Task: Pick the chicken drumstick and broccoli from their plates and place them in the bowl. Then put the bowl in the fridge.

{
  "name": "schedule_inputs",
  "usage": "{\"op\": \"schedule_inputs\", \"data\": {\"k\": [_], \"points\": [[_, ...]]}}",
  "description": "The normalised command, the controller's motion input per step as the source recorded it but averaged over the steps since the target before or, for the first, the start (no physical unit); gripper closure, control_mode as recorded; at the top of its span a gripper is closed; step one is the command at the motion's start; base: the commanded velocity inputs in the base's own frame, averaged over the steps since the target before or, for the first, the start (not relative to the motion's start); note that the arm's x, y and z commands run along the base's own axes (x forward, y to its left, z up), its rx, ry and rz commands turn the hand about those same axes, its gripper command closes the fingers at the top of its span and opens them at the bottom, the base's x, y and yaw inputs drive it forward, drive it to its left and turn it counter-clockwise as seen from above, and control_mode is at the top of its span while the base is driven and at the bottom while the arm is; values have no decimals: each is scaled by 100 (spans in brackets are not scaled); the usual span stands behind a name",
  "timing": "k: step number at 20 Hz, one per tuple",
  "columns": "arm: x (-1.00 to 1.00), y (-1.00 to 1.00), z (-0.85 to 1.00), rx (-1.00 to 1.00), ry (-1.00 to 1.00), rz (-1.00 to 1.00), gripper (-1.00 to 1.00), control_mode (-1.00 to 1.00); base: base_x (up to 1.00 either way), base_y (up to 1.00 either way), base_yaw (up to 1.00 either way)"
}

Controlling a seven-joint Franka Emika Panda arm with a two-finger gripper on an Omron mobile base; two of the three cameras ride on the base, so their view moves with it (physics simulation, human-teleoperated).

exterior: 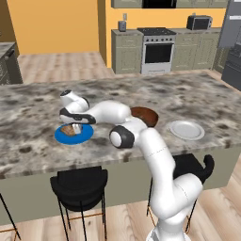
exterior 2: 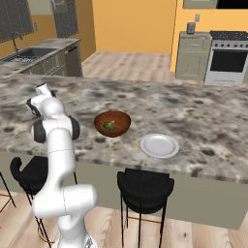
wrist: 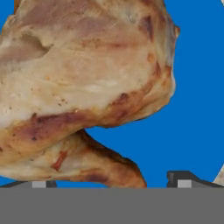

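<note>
The chicken drumstick (wrist: 83,87), golden-tan and lumpy, lies on the bright blue plate (wrist: 197,109) and looms very close in the hand view. My gripper (wrist: 111,183) is open, its fingertips (wrist: 183,179) low over the plate on either side of the meat's lower end. In the left base view the gripper (exterior: 74,126) hangs right over the drumstick (exterior: 69,131) on the blue plate (exterior: 61,136). The reddish-brown bowl (exterior 2: 112,123) holds the green broccoli (exterior 2: 109,125). The pale plate (exterior 2: 159,145) to its right is bare. The fridge (exterior: 231,56) stands at the far right.
The plates and bowl sit on a long marble island counter (exterior: 197,101). Black stools (exterior: 80,188) stand along its near edge. A stove (exterior: 157,49) and beige cupboards (exterior: 127,52) line the back wall, and a sink (exterior 2: 29,53) sits at the far left.
</note>
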Motion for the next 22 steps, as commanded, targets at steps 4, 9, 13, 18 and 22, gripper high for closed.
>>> {"op": "schedule_inputs", "data": {"k": [4, 9, 13, 18, 22], "points": [[0, 9, -21, -4, 3, 4, -100, -100, 0, 0, 0], [-3, 6, -18, -1, 3, 13, -100, -100, 0, 0, 0], [-9, 1, -11, 0, 0, 21, -100, -100, 0, 0, 0], [-6, 3, -8, 0, 0, 20, -100, -100, 0, 0, 0], [0, 1, -19, 0, 5, 16, 100, -100, 0, 0, 0]]}}
